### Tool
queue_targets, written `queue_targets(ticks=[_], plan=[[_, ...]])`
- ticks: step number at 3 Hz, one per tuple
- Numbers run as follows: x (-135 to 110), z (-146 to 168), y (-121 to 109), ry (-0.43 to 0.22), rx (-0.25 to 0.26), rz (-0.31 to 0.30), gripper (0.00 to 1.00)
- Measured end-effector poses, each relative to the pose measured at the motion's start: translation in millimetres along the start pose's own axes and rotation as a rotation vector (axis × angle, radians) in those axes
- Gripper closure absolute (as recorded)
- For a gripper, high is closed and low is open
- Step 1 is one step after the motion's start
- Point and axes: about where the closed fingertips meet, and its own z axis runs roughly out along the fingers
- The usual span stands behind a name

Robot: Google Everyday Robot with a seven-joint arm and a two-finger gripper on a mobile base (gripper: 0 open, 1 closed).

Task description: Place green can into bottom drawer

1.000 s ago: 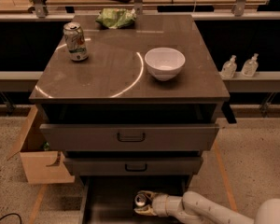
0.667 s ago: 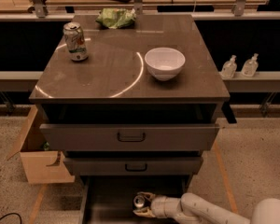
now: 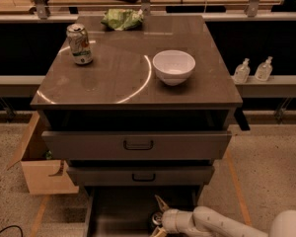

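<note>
A grey three-drawer metal cabinet (image 3: pixel 138 90) is seen on a speckled floor, its deep dark grey bottom drawer (image 3: pixel 113 216) pulled open. Inside it the white arm's gripper (image 3: pixel 157 216) is found, its fingers spread wider apart than a second ago, with the dark green can (image 3: pixel 154 221) set between them in the drawer. On top are placed a white bowl (image 3: pixel 173 67) and a pale silver-white can (image 3: pixel 79 44), whose label cannot be read.

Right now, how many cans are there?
2: a silver-white labelled can on the cabinet top; a dark green can in the bottom drawer, at the end effector. Others may be hidden.
</note>
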Motion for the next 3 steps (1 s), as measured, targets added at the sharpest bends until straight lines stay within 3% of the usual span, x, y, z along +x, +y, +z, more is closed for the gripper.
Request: queue_targets(ticks=[2, 3], plan=[[-8.4, -75.1, -4.6, 0.058, 0.083, 0.0, 0.0], [-10.2, -84.2, -5.3, 0.064, 0.093, -0.002, 0.0]])
